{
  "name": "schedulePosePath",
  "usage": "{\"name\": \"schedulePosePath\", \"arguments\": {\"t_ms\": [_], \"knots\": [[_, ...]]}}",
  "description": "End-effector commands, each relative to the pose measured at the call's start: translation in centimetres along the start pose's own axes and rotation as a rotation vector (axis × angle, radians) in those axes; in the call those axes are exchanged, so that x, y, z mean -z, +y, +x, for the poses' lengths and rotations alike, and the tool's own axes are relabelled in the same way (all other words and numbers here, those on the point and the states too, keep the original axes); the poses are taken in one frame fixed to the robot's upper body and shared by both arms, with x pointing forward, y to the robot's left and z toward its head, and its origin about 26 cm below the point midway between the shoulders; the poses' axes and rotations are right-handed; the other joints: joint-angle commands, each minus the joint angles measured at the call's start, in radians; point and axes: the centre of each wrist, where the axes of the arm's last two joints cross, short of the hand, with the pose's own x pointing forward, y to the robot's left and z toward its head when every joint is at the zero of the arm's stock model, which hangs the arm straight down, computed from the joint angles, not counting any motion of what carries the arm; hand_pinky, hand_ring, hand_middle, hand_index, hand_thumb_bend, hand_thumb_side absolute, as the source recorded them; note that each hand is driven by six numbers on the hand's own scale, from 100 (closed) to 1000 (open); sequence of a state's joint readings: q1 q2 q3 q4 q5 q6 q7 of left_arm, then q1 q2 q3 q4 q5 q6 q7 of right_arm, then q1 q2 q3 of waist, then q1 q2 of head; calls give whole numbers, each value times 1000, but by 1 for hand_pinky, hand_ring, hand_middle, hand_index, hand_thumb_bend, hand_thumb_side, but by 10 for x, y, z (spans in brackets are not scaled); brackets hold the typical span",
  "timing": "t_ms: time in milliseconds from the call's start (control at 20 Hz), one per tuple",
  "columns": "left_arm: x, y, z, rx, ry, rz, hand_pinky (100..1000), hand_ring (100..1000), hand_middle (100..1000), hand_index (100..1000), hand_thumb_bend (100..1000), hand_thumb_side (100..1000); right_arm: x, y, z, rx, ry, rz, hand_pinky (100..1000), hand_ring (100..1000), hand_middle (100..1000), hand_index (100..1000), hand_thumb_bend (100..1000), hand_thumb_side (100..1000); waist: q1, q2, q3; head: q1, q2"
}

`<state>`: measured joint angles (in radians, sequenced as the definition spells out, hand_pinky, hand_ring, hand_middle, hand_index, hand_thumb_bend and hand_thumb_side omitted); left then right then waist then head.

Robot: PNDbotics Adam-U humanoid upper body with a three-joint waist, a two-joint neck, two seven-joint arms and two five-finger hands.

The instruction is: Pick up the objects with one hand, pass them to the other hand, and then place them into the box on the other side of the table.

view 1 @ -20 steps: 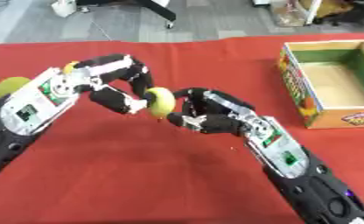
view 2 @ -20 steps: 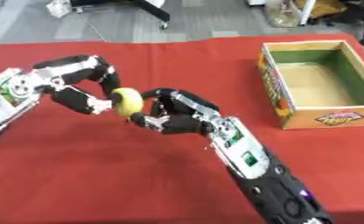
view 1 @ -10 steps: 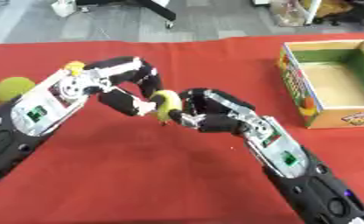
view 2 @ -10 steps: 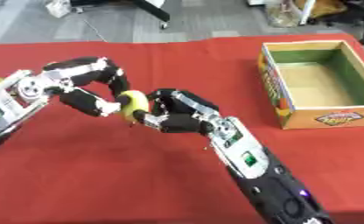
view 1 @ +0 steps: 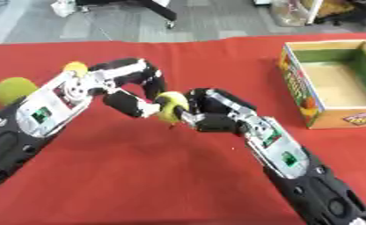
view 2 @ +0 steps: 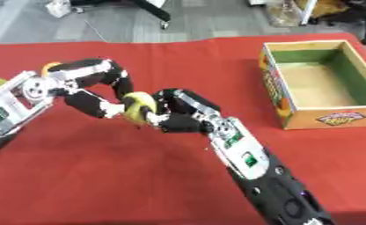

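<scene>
Left hand and right hand meet mid-bench w/ a small yellow-green round fruit between them, held up off the red cloth. Left hand's fingers curl over the fruit from the top-left, thumb under it; right hand's fingers wrap it from the right side, so both hands are closed on the same fruit. Can't tell which one carries the weight. Left arm comes in from the lower left, right arm from the lower right, forearms w/ green circuit panels showing. Box sits on the right side of the bench, well apart from the hands: open top, green inner walls, tan bare floor, printed fruit pics on the outer walls. On the far left, near the left arm, a larger green ball-shaped thing lies on the cloth, and a smaller yellow round thing shows just behind the left wrist. Grey floor beyond the bench's far edge.
</scene>
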<state>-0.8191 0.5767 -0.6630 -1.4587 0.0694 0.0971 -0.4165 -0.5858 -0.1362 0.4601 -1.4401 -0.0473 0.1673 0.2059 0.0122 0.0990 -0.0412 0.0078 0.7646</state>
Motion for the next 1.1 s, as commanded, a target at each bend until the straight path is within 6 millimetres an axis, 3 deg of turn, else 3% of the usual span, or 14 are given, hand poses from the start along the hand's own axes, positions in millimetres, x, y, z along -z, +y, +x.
{"name": "schedulePosePath", "arguments": {"t_ms": [50, 150, 250, 400, 600, 700, 850, 1100], "knots": [[-4, 14, 9, 35, -12, 17, 621, 539, 439, 453, 100, 100, 2, -5, 5, 5, 0, -52, 559, 518, 315, 369, 100, 100, 3, 2, 0, 1, 5], [-7, 18, 11, 40, -16, 29, 625, 545, 461, 474, 100, 100, 1, -5, 5, 8, 3, -72, 558, 515, 309, 338, 100, 100, 3, 1, 1, -1, 5], [-11, 22, 14, 53, -21, 32, 642, 567, 497, 514, 157, 118, 1, -5, 5, 5, 1, -79, 560, 515, 308, 310, 100, 100, 3, 1, 1, 0, 5], [-19, 33, 23, 91, -36, 17, 678, 620, 567, 591, 299, 247, -1, -7, 4, -7, -1, -85, 563, 518, 310, 288, 100, 100, 3, -1, 2, 0, 5], [-45, 56, 36, 170, -55, 73, 721, 675, 624, 660, 482, 434, -5, -17, 7, -51, -24, -117, 568, 525, 315, 280, 100, 100, 3, -3, 2, -2, 5], [-64, 69, 42, 221, -60, 136, 736, 691, 642, 681, 536, 488, -9, -27, 12, -85, -45, -153, 570, 527, 316, 279, 100, 100, 2, -5, 3, -3, 5], [-100, 83, 50, 291, -69, 276, 742, 694, 639, 686, 541, 509, -16, -50, 26, -159, -88, -212, 575, 530, 318, 279, 100, 100, 2, -7, 6, -8, 5], [-141, 79, 40, 267, -60, 528, 734, 685, 619, 662, 518, 507, -31, -103, 65, -322, -179, -333, 585, 534, 326, 287, 100, 100, 3, -6, 17, -21, 5]]}}
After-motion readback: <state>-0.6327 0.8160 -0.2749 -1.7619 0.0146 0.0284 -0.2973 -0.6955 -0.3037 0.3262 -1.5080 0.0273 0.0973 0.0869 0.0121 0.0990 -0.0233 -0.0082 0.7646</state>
